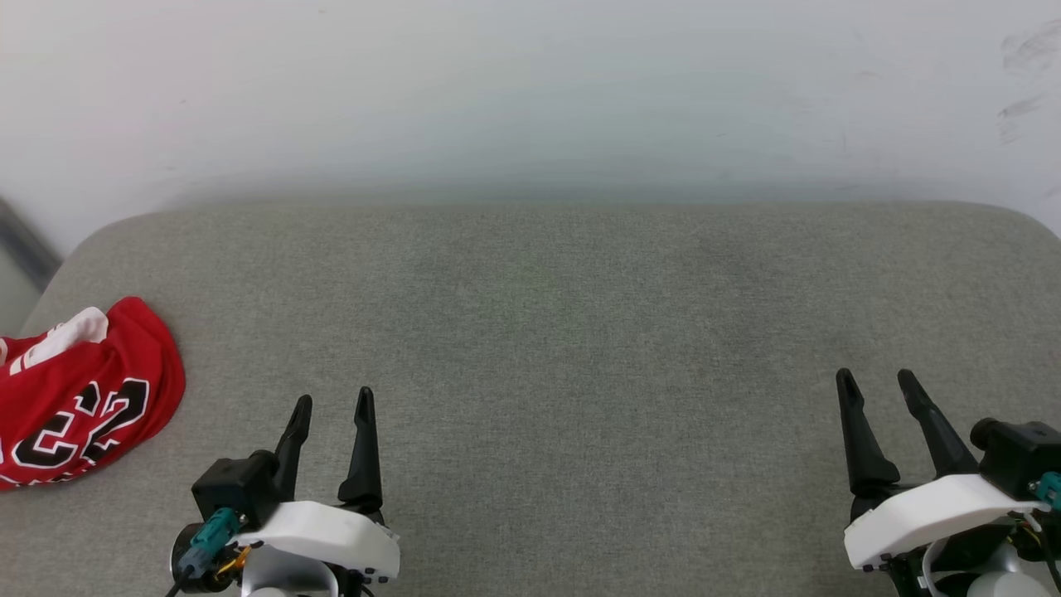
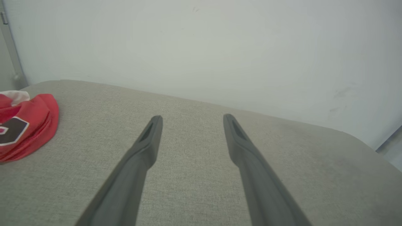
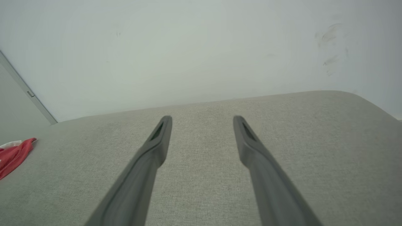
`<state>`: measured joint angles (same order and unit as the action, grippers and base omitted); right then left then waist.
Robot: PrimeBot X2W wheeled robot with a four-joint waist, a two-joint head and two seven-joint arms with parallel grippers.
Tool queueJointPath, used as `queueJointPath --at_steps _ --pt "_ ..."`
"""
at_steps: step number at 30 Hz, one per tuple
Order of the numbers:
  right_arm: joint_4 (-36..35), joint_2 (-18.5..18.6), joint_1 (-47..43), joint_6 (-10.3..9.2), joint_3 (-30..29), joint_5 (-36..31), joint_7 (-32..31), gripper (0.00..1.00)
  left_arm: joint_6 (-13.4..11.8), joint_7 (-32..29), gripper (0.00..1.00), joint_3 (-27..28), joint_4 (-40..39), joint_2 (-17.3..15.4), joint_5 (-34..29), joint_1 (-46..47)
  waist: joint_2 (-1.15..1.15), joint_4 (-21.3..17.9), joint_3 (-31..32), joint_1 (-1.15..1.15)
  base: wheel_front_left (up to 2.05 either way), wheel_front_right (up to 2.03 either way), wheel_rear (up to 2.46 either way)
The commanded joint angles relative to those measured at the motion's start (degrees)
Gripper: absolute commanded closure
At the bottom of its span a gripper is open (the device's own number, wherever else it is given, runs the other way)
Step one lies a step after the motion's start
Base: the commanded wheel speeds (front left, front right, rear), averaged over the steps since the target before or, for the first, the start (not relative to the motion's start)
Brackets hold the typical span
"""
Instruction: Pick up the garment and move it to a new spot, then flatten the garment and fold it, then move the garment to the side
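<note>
Currently the garment (image 1: 83, 390) lies crumpled at the near-left edge of the bench (image 1: 530, 332). It's red, with a white sleeve patch on its far side and part of the black, white-outlined "C2" readable. Its left portion is cut off by the head view's border. The left wrist view catches one chunk of a black numeral on the garment (image 2: 25, 128). The right wrist view gets a red sliver with a white tip (image 3: 12, 155) at the frame's left border. Folds hide the rest of the print.

Left fingers (image 1: 362, 448) (image 2: 141, 157): spread wide, nothing held, pointing far, just right of the garment and clear of it. Right fingers (image 1: 858, 439) (image 3: 150, 150): same pose, wide apart, empty, at near right, well apart from the garment. Neither pair touches the fabric. The white wrist housings are clipped by the bottom border.

Open grey fabric runs between both arms and out to the far edge, corners rounded. That edge meets a pale wall (image 1: 530, 99), with scuffs (image 1: 1024, 50) at far right. A dark strip (image 1: 16, 240) sits past the far-left corner, too blurred to identify.
</note>
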<state>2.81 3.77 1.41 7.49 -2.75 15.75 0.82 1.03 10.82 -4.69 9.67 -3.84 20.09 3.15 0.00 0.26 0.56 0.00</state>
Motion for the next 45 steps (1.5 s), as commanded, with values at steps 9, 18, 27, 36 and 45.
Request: queueJointPath --at_steps 9,18,27,36,45 --pt "-1.13 -0.45 0.61 0.00 0.02 -6.11 0.70 0.00 -0.99 1.62 0.00 -0.71 0.33 -0.58 -5.71 -0.28 0.00 0.25 0.10 0.00 0.00 0.00 0.00" --pt "-1.45 -0.78 0.45 -0.01 -0.26 -10.12 1.26 0.00 -1.59 2.66 0.00 -1.24 1.28 -0.60 -9.19 -0.31 0.00 0.26 0.22 0.00 0.00 0.00 0.00" --pt "-1.59 -0.92 0.34 -0.01 -0.46 -12.63 1.73 0.00 -2.08 3.54 0.00 -1.60 2.14 -0.50 -11.55 -0.20 0.00 0.28 0.28 0.00 0.00 0.00 0.00" --pt "-1.68 -0.98 0.62 -0.01 -0.86 -14.55 2.28 0.00 -2.22 4.45 0.00 -1.85 2.75 -0.33 -13.33 -0.08 0.00 0.41 0.18 0.00 0.00 0.00 0.00" --pt "-1.28 -0.97 0.68 -0.01 -1.51 -13.63 2.81 0.00 -1.87 4.51 0.00 -1.70 3.03 -0.42 -11.91 0.53 0.00 1.44 0.03 0.00 0.00 0.00 0.00"
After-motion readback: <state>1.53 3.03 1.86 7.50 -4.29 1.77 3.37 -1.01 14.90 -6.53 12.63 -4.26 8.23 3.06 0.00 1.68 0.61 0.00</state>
